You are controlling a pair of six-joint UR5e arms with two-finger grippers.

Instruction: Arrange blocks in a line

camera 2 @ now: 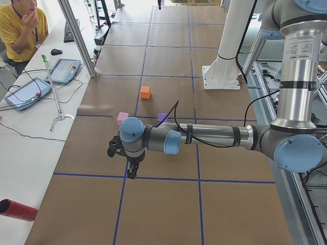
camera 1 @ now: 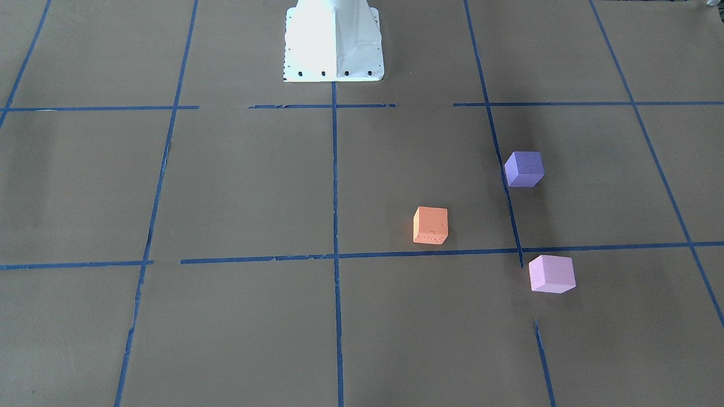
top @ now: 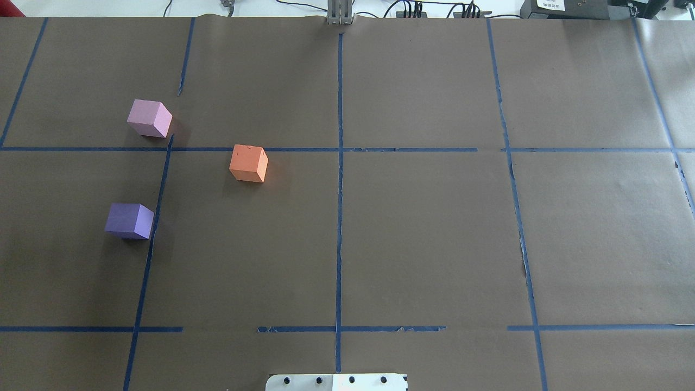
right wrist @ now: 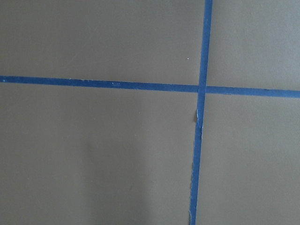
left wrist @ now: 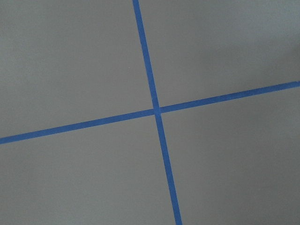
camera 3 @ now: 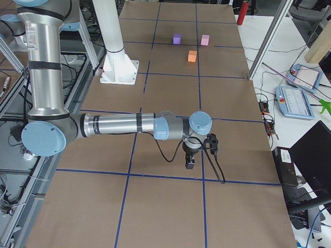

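Plainly, three blocks sat apart on the left half of the table (top: pixel 434 244). The pink block (top: pixel 149 118) lay farthest, the purple block (top: pixel 129 221) nearer the robot, and the orange block (top: pixel 248 163) off to their right. The left fingers (camera 2: pixel 132 172) and right fingers (camera 3: pixel 190 163) hung well away, seen only small and side-on, so I could not tell whether they were apart or together.

Nearest block (top: pixel 129 220) on left half of table (top: pixel 434 244), farthest block (top: pixel 149 118) behind it, third block (top: pixel 248 163) rightward, all apart
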